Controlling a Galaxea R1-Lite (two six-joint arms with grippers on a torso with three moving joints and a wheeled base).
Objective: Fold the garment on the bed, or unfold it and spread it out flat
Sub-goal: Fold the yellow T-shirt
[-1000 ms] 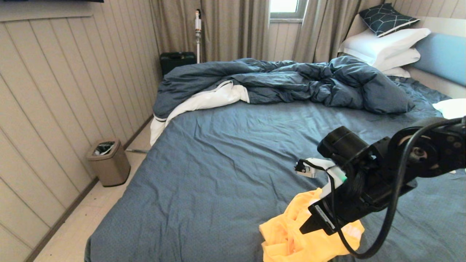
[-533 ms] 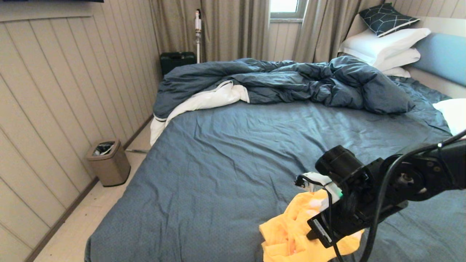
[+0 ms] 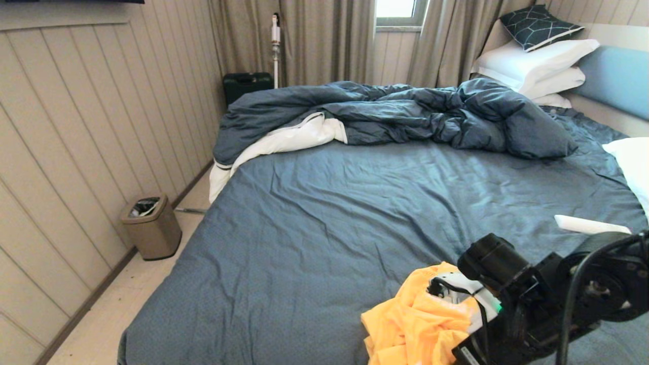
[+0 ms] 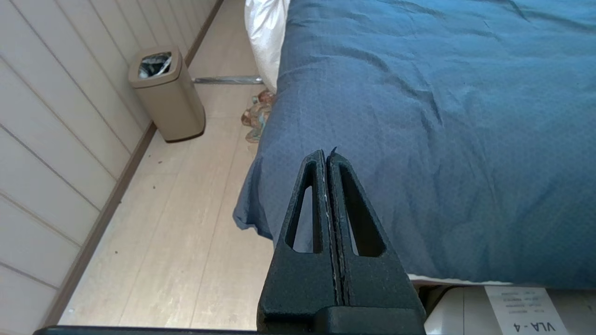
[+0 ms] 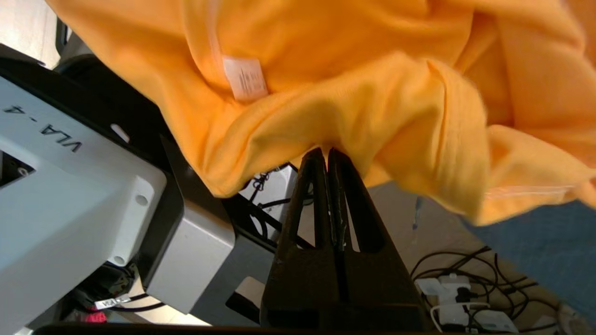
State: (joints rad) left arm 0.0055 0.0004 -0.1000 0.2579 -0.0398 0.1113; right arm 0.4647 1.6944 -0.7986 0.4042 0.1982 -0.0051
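pinching garment point(image 5: 354, 93) with right pincer point(image 5: 327, 153)

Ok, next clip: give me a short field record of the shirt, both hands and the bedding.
shirt: yellow-orange shirt, crumpled in a heap at the near edge of the bed
right hand: right hand shut on a fold of the shirt
left hand: left hand shut, holding nothing, at the bed's near left corner
duvet: dark blue duvet bunched at the far side
pillows: white pillows stacked by the headboard
task state: shirt neither folded nor flat
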